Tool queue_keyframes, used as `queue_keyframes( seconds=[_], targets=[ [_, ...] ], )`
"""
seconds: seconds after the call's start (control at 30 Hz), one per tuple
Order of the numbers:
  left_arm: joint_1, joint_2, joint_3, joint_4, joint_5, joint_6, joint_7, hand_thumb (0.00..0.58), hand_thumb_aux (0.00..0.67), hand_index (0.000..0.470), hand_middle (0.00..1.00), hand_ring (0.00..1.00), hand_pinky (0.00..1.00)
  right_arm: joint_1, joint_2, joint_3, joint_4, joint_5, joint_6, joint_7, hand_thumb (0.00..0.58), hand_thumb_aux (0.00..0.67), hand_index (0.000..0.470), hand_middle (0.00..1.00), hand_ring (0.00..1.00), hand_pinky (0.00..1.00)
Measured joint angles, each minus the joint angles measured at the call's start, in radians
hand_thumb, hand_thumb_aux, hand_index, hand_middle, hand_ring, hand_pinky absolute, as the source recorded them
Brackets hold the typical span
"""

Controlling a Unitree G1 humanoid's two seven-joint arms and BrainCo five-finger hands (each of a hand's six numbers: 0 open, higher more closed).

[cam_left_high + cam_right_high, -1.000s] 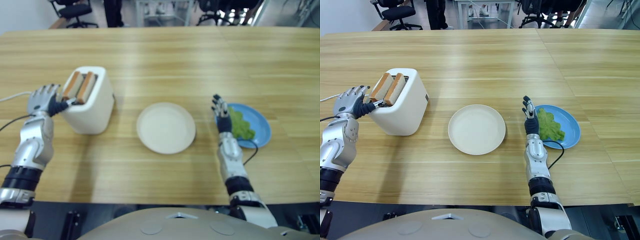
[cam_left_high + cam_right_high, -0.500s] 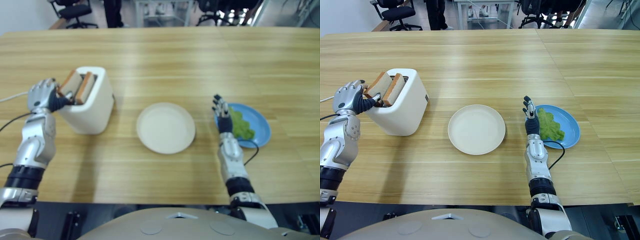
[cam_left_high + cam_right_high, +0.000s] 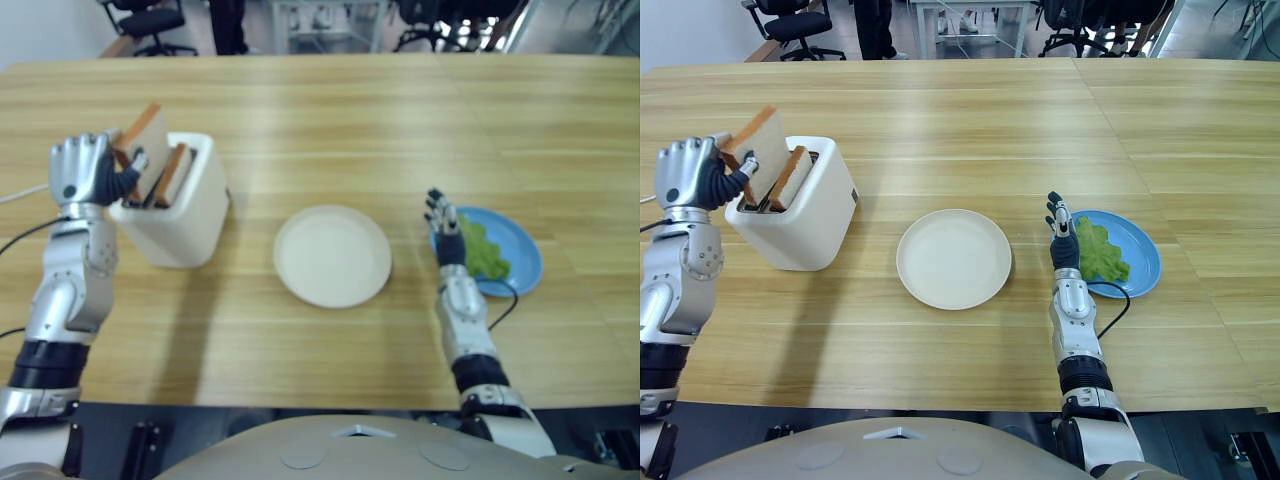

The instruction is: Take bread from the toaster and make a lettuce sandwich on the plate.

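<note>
A white toaster (image 3: 800, 212) stands at the table's left. My left hand (image 3: 695, 172) is shut on a slice of bread (image 3: 757, 152), raised partly out of the toaster's left slot and tilted. A second slice (image 3: 792, 176) sits in the right slot. A cream plate (image 3: 953, 258), bare, lies in the middle of the table. Lettuce (image 3: 1098, 250) lies on a blue plate (image 3: 1143, 259) at the right. My right hand (image 3: 1061, 236) rests open, fingers straight, at the blue plate's left edge.
A white cable (image 3: 25, 192) runs from the toaster off to the left. The wooden table (image 3: 970, 120) stretches far behind the plates. Office chairs (image 3: 795, 20) and table legs stand beyond its far edge.
My left hand closed on the left bread slice and lifted it up out of the slot. The right hand has not moved.
</note>
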Motion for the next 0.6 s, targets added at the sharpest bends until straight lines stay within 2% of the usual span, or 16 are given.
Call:
queue_keyframes(
  seconds=[0.27,0.37,0.43,0.6],
  targets=[
    [0.002,-0.05,0.125,-0.23,-0.037,-0.074,0.042,0.58,0.67,0.46,1.0,1.0,1.0,0.001,0.0,0.002,0.0,0.0,0.01,0.0,0.0,0.0,0.0,0.0,0.0,0.0],
    [-0.032,-0.117,0.128,-0.284,-0.142,-0.119,0.006,0.58,0.67,0.46,1.0,1.0,1.0,0.002,0.001,0.003,0.0,0.0,0.013,0.0,0.0,0.0,0.0,0.0,0.0,0.0],
    [-0.054,-0.178,0.105,-0.291,-0.239,-0.147,-0.038,0.58,0.67,0.46,1.0,1.0,1.0,0.002,0.001,0.004,0.0,0.0,0.015,0.0,0.0,0.0,0.0,0.0,0.0,0.0],
    [-0.067,-0.372,-0.06,-0.196,-0.478,-0.212,-0.192,0.58,0.67,0.46,1.0,1.0,1.0,-0.002,0.003,0.006,0.003,-0.001,0.017,0.001,0.0,0.0,0.0,0.0,0.0,0.0]
  ],
)
